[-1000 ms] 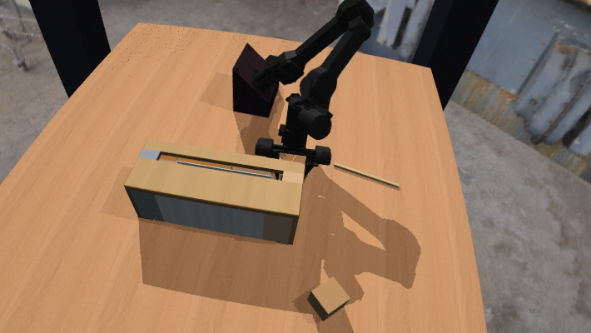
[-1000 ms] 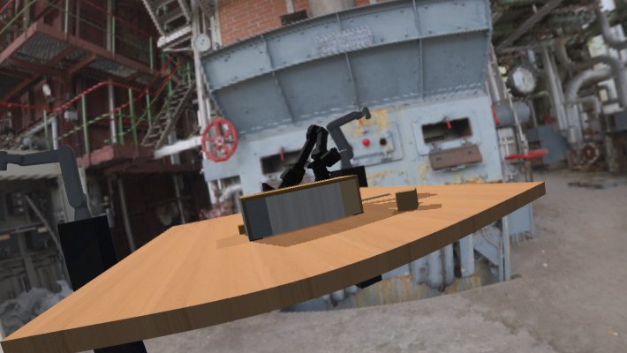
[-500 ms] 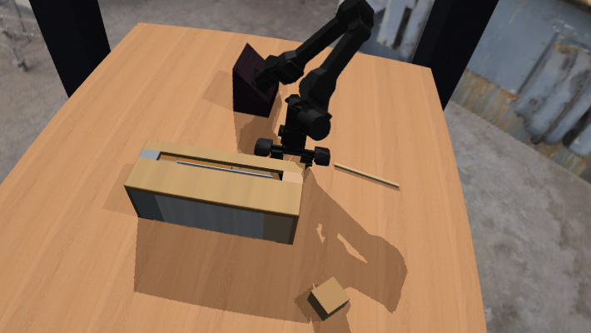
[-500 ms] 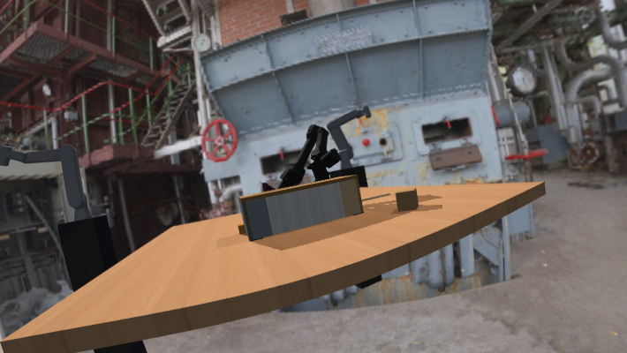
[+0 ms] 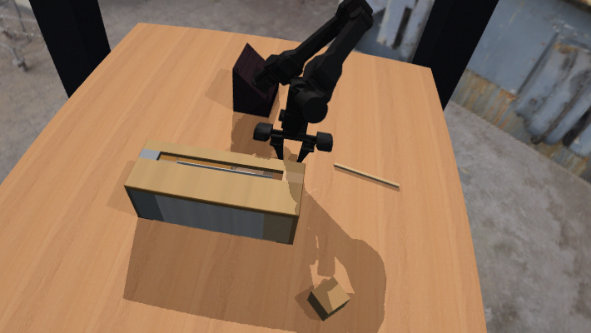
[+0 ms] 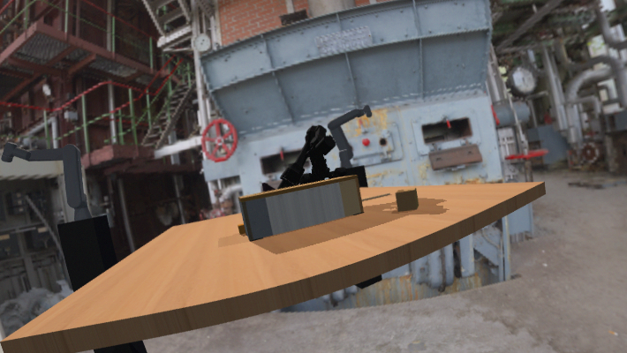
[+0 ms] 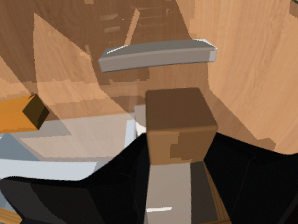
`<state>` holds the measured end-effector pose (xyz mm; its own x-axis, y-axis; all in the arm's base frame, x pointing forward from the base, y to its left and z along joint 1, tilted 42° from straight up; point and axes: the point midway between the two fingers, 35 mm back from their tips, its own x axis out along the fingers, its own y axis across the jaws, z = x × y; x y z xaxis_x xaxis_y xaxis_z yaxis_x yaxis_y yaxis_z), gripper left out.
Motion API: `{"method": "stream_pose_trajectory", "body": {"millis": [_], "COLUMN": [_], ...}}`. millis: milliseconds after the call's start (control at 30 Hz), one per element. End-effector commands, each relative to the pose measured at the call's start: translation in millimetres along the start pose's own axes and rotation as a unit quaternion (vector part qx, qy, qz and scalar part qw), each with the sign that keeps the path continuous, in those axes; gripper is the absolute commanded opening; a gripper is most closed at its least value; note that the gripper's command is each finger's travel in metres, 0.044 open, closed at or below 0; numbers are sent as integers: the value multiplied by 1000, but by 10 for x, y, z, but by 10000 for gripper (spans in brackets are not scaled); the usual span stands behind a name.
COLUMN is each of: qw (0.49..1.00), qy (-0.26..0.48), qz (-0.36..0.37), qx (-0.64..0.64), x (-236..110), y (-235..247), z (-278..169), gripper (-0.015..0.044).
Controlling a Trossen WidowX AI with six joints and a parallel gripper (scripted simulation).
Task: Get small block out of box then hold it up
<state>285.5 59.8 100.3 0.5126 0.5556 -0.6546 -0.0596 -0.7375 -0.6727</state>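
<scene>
The box (image 5: 216, 196) (image 6: 305, 207) stands on the table, its slotted top showing in the top view. My gripper (image 5: 291, 160) (image 7: 172, 136) is low behind the box's right end and shut on the small brown block (image 7: 181, 117), which sits between the fingertips in the wrist view. The block is hidden behind the box in the top and exterior views. A pale strip shows below the block, and a grey bar (image 7: 157, 56) lies beyond it with a gap between. How high the block is above the table I cannot tell.
A larger wooden block (image 5: 333, 297) (image 6: 406, 199) stands in front, right of the box. A thin stick (image 5: 366, 176) lies right of the gripper. A dark wedge (image 5: 251, 89) stands behind the box, near the arm. An orange piece (image 7: 17, 114) shows at the wrist view's left.
</scene>
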Motion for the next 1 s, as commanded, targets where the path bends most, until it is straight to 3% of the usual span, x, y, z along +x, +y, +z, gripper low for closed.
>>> {"method": "stream_pose_trajectory", "body": {"millis": [0,467,967], "qw": [1000,970,854], "qy": [3,-9,-22], "qz": [-5,-4,0], "qx": [-8,241,520], "x": [-83,-168,-275], "y": [-40,12,60], "z": [-32,-16,4], "gripper": [0,0,0]}}
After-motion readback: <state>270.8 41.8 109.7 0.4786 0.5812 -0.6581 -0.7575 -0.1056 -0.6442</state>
